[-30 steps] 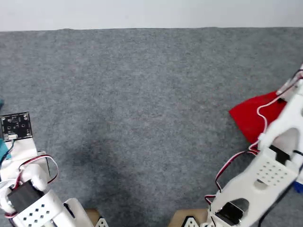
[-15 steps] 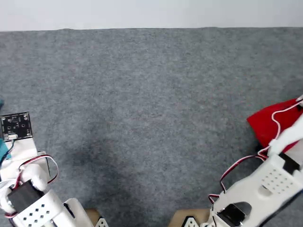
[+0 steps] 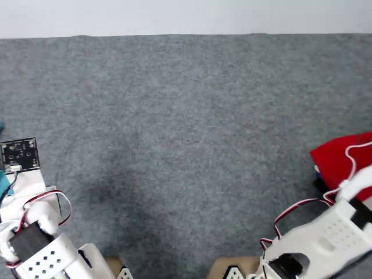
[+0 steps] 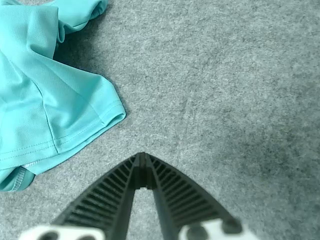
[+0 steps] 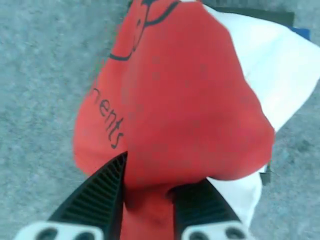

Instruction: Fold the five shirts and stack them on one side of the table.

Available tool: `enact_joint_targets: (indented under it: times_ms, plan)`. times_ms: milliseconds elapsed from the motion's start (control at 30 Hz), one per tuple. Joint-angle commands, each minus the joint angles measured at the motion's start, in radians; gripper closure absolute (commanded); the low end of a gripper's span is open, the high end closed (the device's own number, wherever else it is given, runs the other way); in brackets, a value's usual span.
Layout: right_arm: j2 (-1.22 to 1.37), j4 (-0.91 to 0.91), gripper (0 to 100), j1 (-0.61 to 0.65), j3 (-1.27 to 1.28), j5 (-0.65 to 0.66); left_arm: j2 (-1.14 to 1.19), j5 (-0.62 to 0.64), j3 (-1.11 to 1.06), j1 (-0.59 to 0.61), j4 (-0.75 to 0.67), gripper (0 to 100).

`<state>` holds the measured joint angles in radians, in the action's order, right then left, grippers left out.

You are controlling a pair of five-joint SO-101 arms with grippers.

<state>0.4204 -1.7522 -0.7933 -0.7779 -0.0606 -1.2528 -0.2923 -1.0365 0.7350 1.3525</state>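
A grey felt-covered table [image 3: 186, 116] meets a plain white wall [image 3: 186, 17] behind.

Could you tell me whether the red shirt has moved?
Yes: the red shirt has slid right across the grey mat, away from the left arm.

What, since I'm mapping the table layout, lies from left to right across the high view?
White left arm → grey felt table → red fabric shirt.

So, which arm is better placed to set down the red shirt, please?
Right: the right tool clamps the red printed fabric shirt above the white cloth; the left tool sits shut beside the crumpled teal shirt.
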Motion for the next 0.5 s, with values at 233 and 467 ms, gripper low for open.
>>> enact_joint_targets:
  times_ms: [233, 467]
  plan:
    - [0.061, 0.012, 98.9, -0.11, -0.011, 0.091, -0.005, -0.006, 0.01, -0.002, -0.018, 100]
    - [0.105, 0.12, 98.9, -0.157, -0.011, 0.16, -0.005, -0.006, 0.008, -0.002, -0.018, 100]
